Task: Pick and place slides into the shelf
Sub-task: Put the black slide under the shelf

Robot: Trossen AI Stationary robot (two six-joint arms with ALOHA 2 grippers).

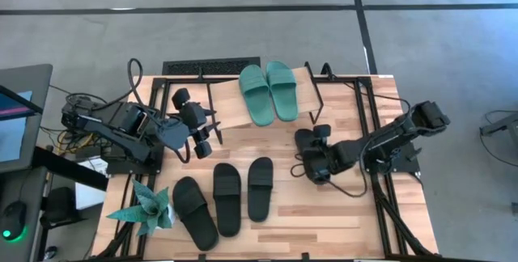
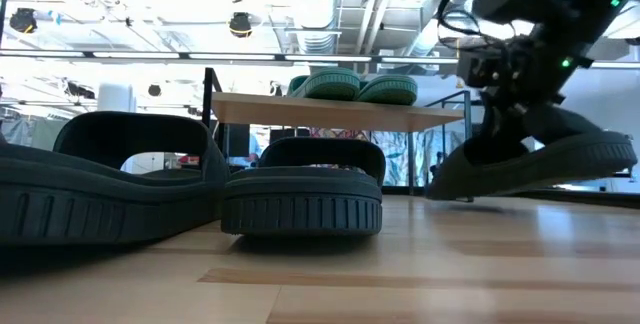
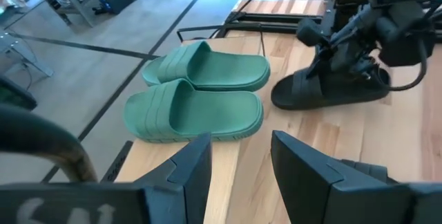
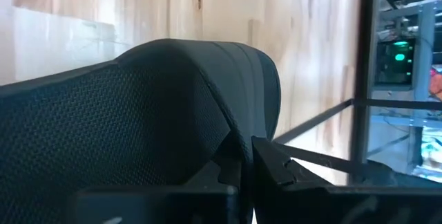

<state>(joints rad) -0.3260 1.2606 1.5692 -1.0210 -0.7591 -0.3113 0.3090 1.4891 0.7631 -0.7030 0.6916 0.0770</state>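
Note:
Two teal slides (image 1: 269, 92) lie side by side on the slanted wood shelf (image 1: 227, 104) at the table's far middle; they also show in the low view (image 2: 355, 86) and the left wrist view (image 3: 197, 92). Three black slides (image 1: 227, 197) lie on the table near its front edge. My right gripper (image 1: 312, 161) is shut on another black slide (image 2: 540, 164), right of the shelf. My left gripper (image 1: 212, 127) is open and empty over the shelf's left part, with the teal slides ahead of its fingers (image 3: 200, 158). My right gripper pinches the black slide's wide strap (image 4: 235, 124) between its two fingers, at the strap's edge. The fingers come from above, pointing down. The slide hangs tilted, one end raised (image 2: 610, 149) and the other (image 2: 445, 189) low at the table. I cannot tell whether that low end touches.
A teal paper plant (image 1: 146, 209) stands at the table's front left corner. Black metal frame rails (image 1: 364, 133) run along the table's right side. Cables trail from the left arm's base (image 1: 81, 108). Bare tabletop lies between the shelf and the three black slides.

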